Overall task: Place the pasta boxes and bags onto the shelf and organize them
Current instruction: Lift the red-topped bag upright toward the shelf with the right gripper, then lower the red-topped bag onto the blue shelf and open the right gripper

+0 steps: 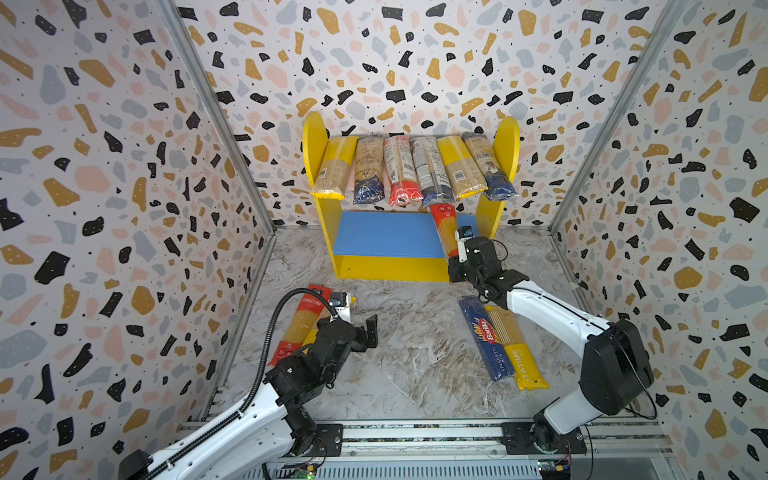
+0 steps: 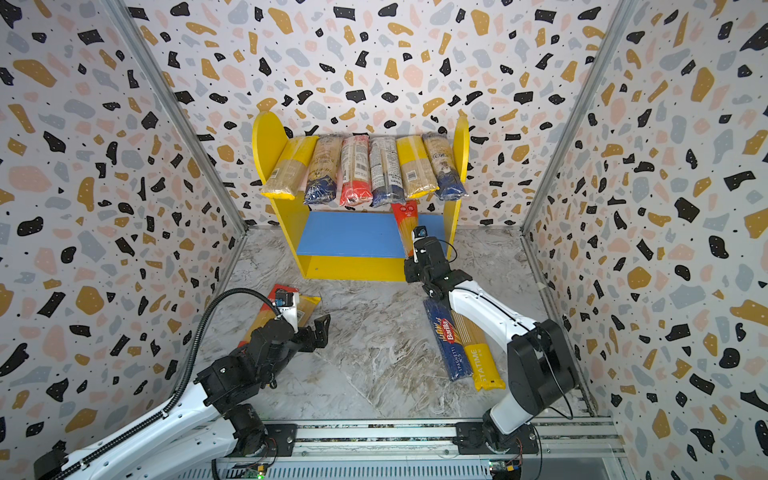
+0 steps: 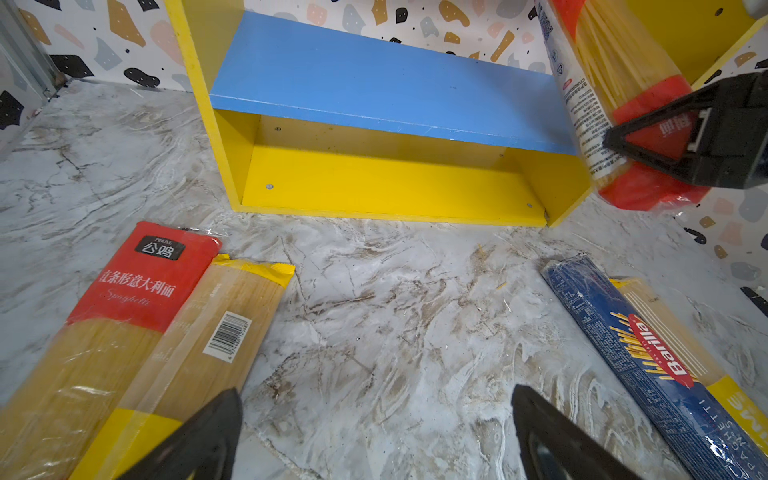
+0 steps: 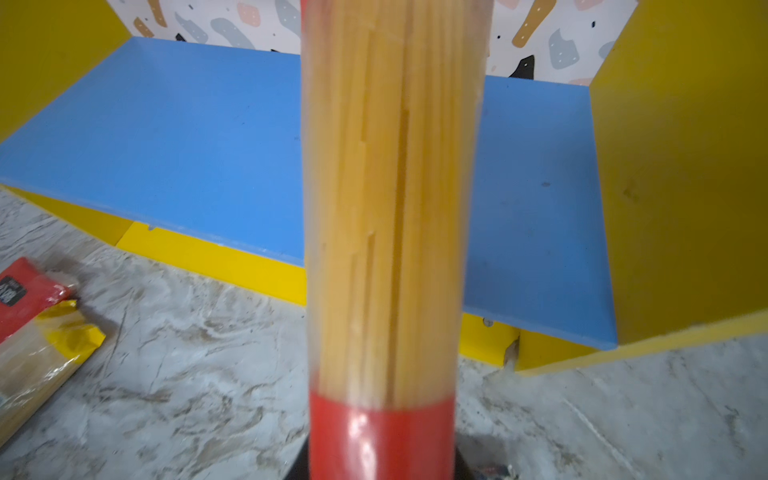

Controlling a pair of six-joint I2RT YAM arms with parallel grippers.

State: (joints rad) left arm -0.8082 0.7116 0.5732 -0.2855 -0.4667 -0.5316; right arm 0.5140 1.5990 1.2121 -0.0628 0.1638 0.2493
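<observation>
Right gripper (image 1: 454, 257) clamps the red-ended pack (image 1: 443, 226) near one end; its free end may pivot and strike the overhanging upper-row packs (image 1: 432, 174). Left gripper (image 1: 370, 332) stands wide open, empty.

Eleven pasta packs (image 1: 486, 332), one shelf (image 1: 314, 145)

Twin overhead views face the shelf (image 1: 382, 232); wrist cameras look close.
</observation>
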